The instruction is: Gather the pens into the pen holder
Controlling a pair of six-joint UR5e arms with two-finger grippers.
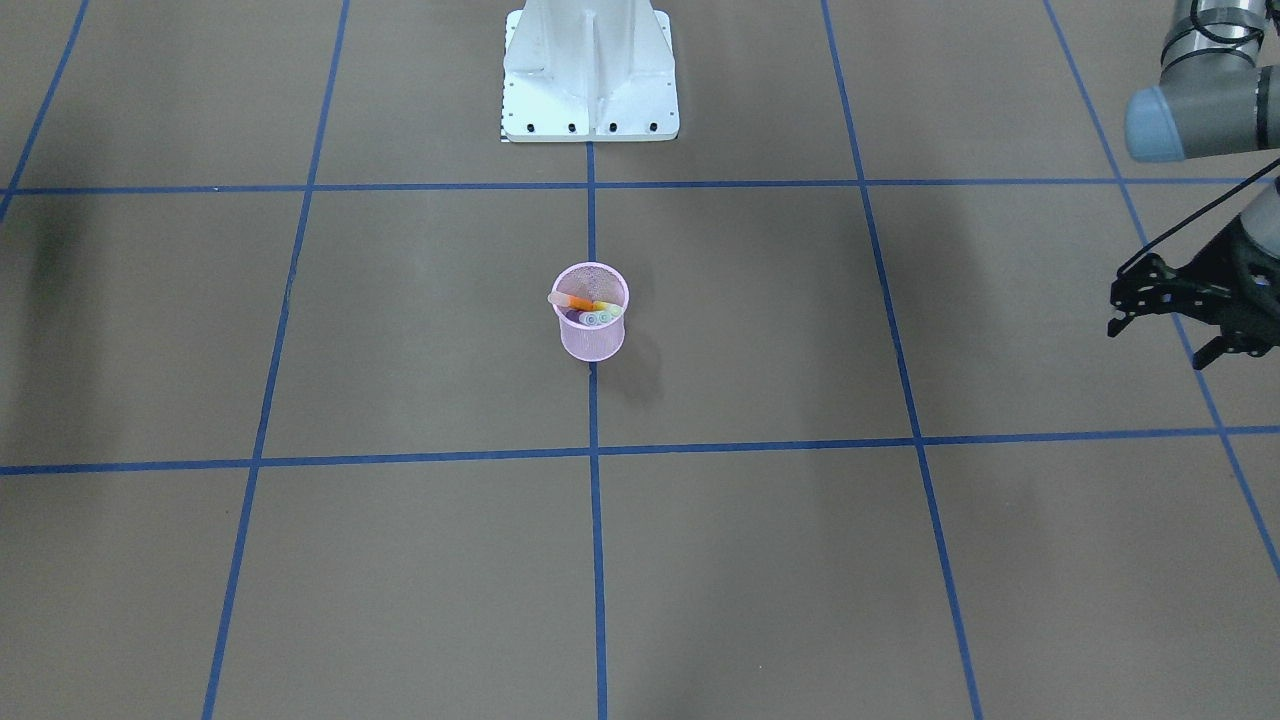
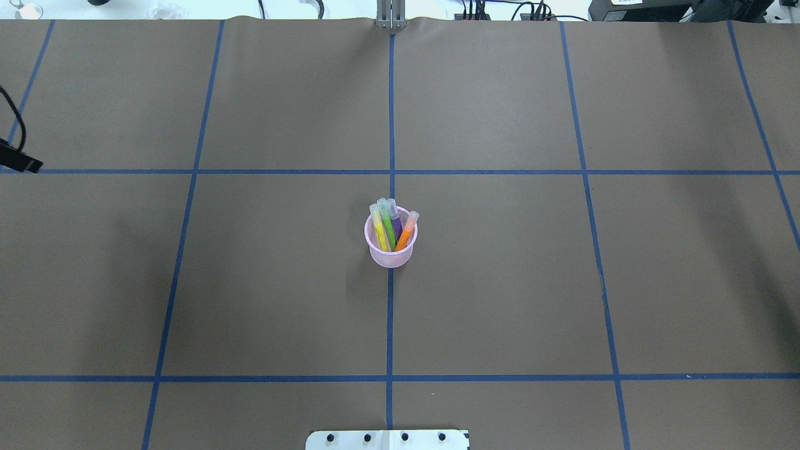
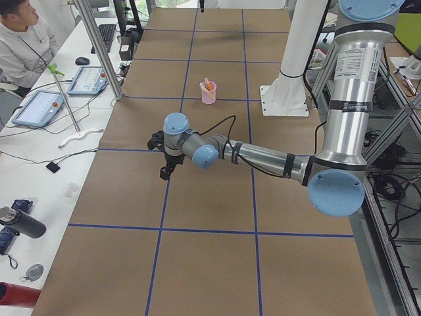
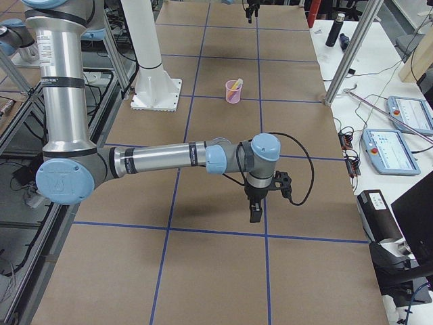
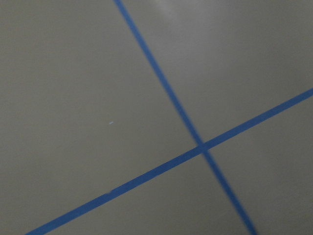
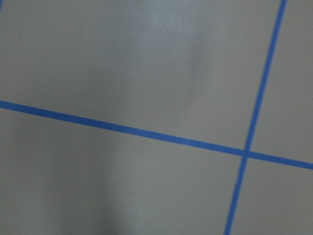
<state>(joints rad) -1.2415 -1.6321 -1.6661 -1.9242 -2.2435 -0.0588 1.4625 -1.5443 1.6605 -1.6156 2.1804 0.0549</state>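
The pink mesh pen holder [image 2: 390,256] stands upright at the table's middle, on a blue tape line, also seen in the front view [image 1: 592,340]. Several pens stand in it, leaning on its rim: yellow [image 2: 379,231], green [image 2: 388,226], purple [image 2: 396,224] and orange [image 2: 406,232]. No pen lies on the table. My left gripper [image 1: 1160,342] hovers far out to the robot's left, open and empty. My right gripper [image 4: 256,208] hangs over the far right of the table and is open and empty. Both wrist views show bare brown table with blue tape.
The white robot base [image 1: 590,75] stands behind the holder. Blue tape lines grid the brown table. A person [image 3: 20,33] sits at a side bench with tablets past the left end. Metal posts and control pendants [image 4: 406,115] stand past the right end.
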